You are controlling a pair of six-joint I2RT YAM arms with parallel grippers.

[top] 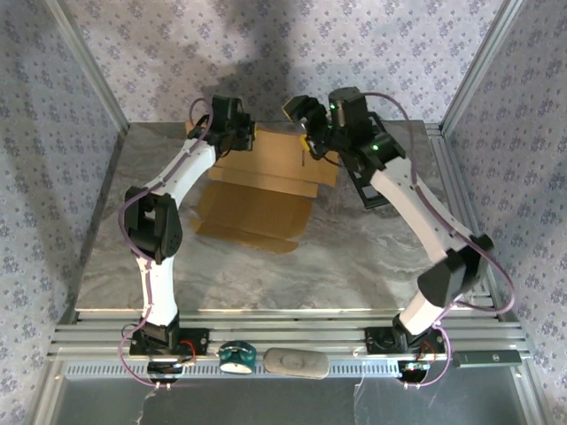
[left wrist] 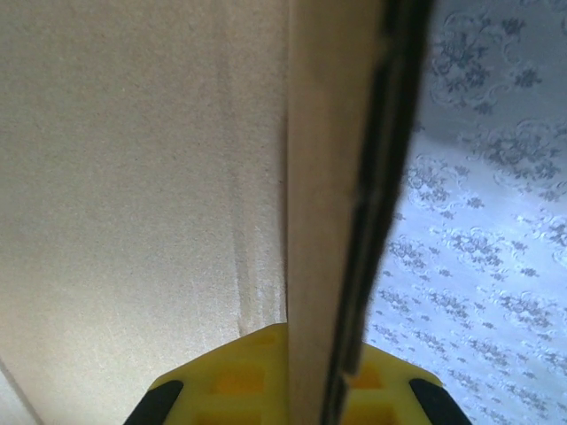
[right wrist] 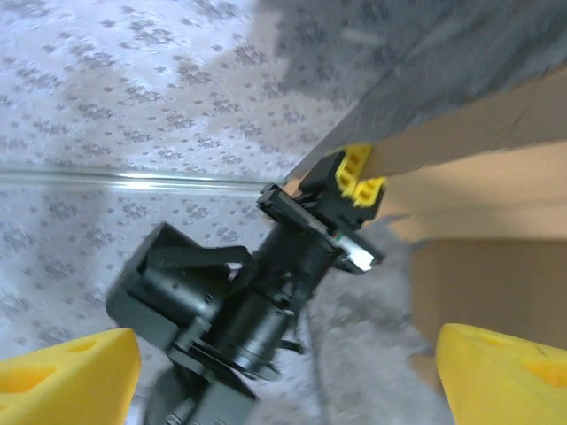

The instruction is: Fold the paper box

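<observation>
Cardboard box (top: 266, 181) on marble table (top: 354, 257), left gripper (right wrist: 359, 174) clamped on its raised flap, right gripper (right wrist: 283, 367) wide open, empty

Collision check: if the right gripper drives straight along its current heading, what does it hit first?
Probably the left arm's black wrist, centred between the fingers of the open right gripper. Beyond it, the left gripper clamps the paper box edge. Depth unclear.

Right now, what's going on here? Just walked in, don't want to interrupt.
Two robot arms are folding a brown cardboard box at the far side of the table. The left fingers are clamped on a raised cardboard edge at its left rear. The right fingers are open near the right rear, holding nothing. The box is only partly folded; a flap lies flat toward the arms.
</observation>
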